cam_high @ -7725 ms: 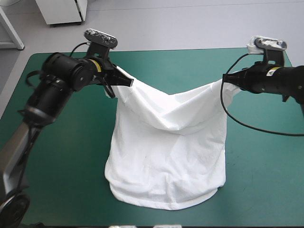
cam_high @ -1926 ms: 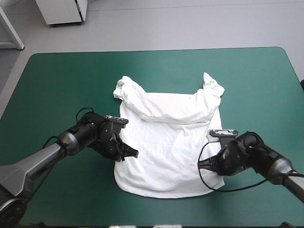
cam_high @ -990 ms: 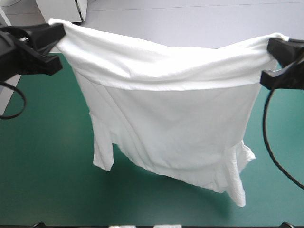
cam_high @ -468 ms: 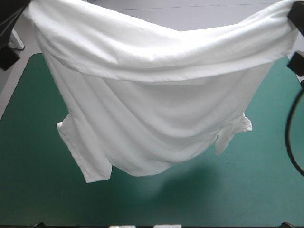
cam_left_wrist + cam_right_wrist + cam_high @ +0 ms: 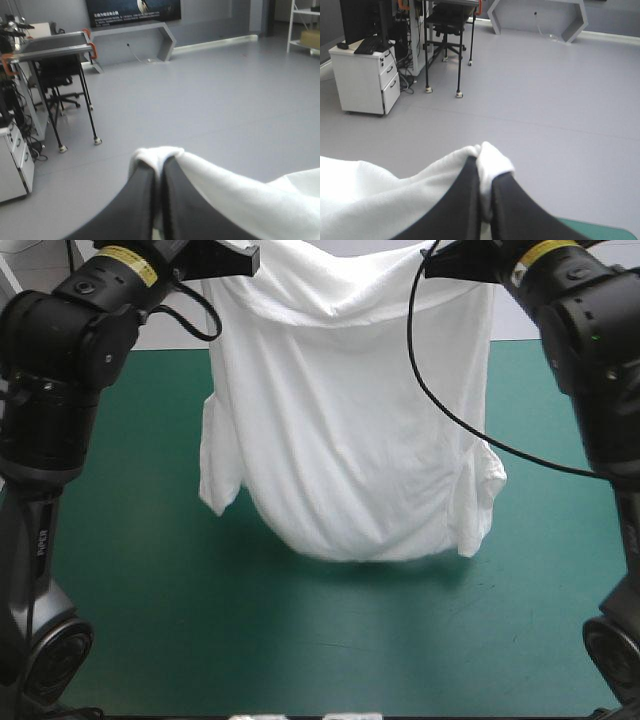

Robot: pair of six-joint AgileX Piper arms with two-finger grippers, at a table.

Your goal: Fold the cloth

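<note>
Tabletop: a teal-green cover point(image 5: 130, 570) is seen below and behind the hanging cloth.
T-shirt point(image 5: 340, 440): white, held up in the air over the middle of the tabletop and hung from its two upper corners.
Sleeves: one point(image 5: 215, 475) is seen dangling low on the left side and one point(image 5: 482, 502) on the right, so the hem end is judged to be uppermost.
Lowest fold: close above the tabletop; whether it touches cannot be told.
Left claw point(image 5: 161, 164): pinched all but together on one upper corner, with a white tuft showing past the tips.
Right claw point(image 5: 481, 161): clamped the same way on the other upper corner.
Handling: the cloth is judged light, soft and limp; it sags between the claws and no shape is kept.
Hold: corners and hemmed edges are judged best, with both layers pinched together.
Risk: thin fabric may be lost from a loosened pinch.
</note>
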